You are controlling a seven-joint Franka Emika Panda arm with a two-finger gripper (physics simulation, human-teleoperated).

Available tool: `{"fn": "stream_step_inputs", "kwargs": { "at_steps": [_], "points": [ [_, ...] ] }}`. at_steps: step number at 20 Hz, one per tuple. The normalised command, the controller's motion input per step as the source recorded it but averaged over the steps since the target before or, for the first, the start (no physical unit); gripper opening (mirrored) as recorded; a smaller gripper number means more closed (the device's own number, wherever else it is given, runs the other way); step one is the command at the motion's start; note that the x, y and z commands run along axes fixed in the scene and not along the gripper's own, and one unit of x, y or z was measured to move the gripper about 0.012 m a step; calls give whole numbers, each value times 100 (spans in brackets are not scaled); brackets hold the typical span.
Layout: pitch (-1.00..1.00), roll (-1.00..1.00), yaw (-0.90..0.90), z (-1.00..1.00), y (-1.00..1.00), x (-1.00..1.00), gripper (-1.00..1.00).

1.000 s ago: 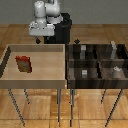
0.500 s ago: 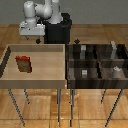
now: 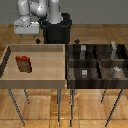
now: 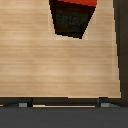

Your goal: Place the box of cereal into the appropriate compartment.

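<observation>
While the gripper (image 3: 36, 40) hangs above the far wall of the light tray (image 3: 10, 80), the box of cereal (image 3: 23, 63) stands upright on the tray floor below and nearer the camera, slightly toward the exterior view's left — so the coming move is, by my reading, a reach forward over the tray and down. Nothing touches the box; it sits well apart from every tray wall, its long axis running vertically, up from the tray floor. The wrist view shows the box (image 4: 72, 17) at the picture's edge, red end and dark panel partly cut off, not centred under the camera.

The fingers are too small and dark in the exterior view to judge their spread, and the wrist view shows only two small grey tips at the frame's edge — I cannot tell how far open they are. They hold nothing, since the box rests alone on the wood.

To the exterior view's right stands the divided bin (image 3: 95, 62). Its far quarter on that side, the compartment (image 3: 112, 55), holds a tall pale block (image 3: 114, 49); a short cube (image 3: 85, 73) and a small cylinder (image 3: 116, 71) mark the two near quarters. The tray's wall and the bin's wall lie between box and goal, so the carry probably needs a clear lift first.
</observation>
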Motion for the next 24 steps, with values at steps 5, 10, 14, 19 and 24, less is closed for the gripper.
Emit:
{"fn": "stream_step_inputs", "kwargs": {
  "at_steps": [5, 10, 14, 19, 24],
  "points": [
    [0, 0, 0, 20, 0, 0, 100],
    [0, 0, 0, 40, 0, 20, 100],
    [0, 0, 0, 0, 0, 50, 100],
    [0, 0, 0, 0, 0, 100, 100],
    [0, 0, 0, 0, 0, 100, 100]
  ]
}}
